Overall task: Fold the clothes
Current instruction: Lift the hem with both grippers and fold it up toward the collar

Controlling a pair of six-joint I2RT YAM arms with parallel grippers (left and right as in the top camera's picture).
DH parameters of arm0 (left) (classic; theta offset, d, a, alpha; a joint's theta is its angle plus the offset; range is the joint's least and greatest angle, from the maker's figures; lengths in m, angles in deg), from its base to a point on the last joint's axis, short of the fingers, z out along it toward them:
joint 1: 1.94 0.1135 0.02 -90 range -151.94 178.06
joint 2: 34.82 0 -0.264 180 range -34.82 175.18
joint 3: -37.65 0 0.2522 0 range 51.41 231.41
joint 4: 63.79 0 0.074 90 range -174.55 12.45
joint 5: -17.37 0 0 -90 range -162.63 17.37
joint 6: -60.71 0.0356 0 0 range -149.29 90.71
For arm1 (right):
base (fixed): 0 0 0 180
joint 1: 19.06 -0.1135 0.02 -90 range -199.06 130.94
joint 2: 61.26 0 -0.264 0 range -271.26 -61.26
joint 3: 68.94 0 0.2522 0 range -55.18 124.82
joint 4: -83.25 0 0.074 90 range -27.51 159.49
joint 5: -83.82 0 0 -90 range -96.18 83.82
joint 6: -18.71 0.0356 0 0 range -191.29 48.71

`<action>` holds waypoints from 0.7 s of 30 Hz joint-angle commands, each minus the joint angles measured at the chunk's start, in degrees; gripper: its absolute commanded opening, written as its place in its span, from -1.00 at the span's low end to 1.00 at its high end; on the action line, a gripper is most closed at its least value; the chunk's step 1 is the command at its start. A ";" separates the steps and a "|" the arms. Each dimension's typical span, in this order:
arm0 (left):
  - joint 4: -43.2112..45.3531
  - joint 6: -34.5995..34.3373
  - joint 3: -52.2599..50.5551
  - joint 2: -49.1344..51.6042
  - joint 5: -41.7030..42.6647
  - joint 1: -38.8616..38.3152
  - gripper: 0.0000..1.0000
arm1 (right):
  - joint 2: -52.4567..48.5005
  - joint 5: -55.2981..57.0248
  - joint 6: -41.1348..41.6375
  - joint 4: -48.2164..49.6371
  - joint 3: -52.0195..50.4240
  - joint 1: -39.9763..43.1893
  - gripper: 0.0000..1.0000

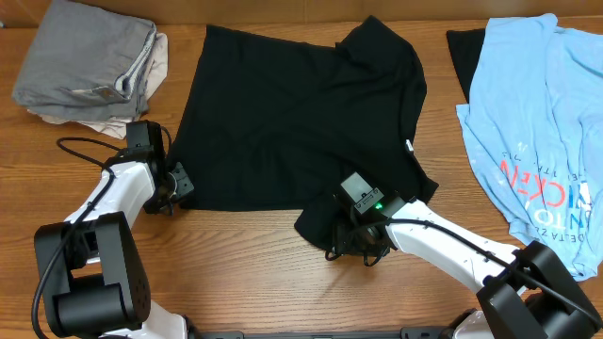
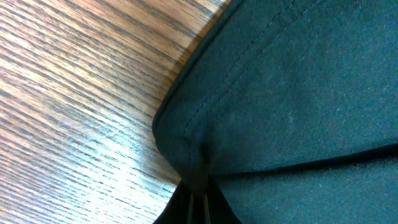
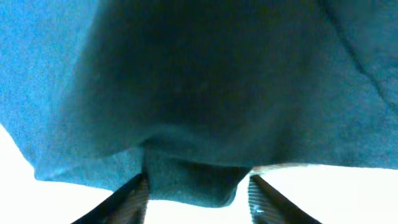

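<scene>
black t-shirt [image 1: 292,113]: soft, light, limp knit; spread on tabletop [image 1: 245,268]. left fingers [image 2: 186,208] pinched closed on the hem corner at their tips. right fingers [image 3: 134,194] apart, cloth bunched between them; whether clamped, cannot tell. best taken at hems; likely sags.

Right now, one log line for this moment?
task: fold | black tee: spread, unfolded | left jaws: shut on near-left corner | right jaws: around bunched near edge, grip unclear
</scene>
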 commanded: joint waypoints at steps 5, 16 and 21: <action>-5.38 0.87 0.92 5.20 -0.04 0.63 -0.92 | -0.17 1.22 0.35 0.22 -0.07 0.13 -0.92; -35.30 9.11 28.68 5.18 -1.20 3.52 -0.92 | 12.04 2.40 1.84 -24.68 15.93 9.49 -0.92; -44.59 9.33 38.93 4.76 -7.21 4.07 -0.92 | 21.05 2.84 0.70 -36.11 24.26 13.62 -0.92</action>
